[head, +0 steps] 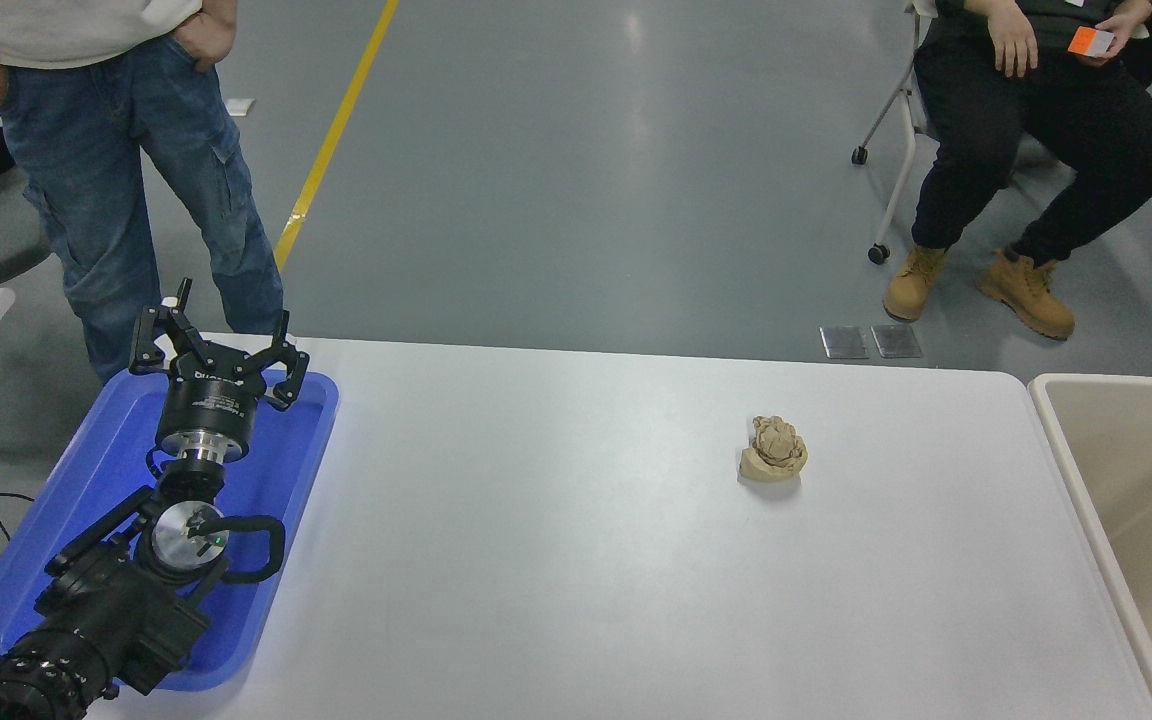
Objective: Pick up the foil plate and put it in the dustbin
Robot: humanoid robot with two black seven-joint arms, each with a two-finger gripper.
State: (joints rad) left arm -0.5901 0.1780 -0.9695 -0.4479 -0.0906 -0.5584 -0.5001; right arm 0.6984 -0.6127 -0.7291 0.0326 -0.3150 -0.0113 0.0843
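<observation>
The beige dustbin (1076, 470) stands at the table's right edge, and only its left part shows. The foil plate is out of view; the visible part of the bin's inside holds nothing. My left gripper (218, 352) is parked at the lower left over the blue tray, its fingers spread open and empty. My right arm and gripper are out of view.
A shallow blue tray (311, 440) lies at the table's left under the left arm. A crumpled tan paper ball (774, 450) sits right of the table's middle. One person stands at the far left, another sits at the far right.
</observation>
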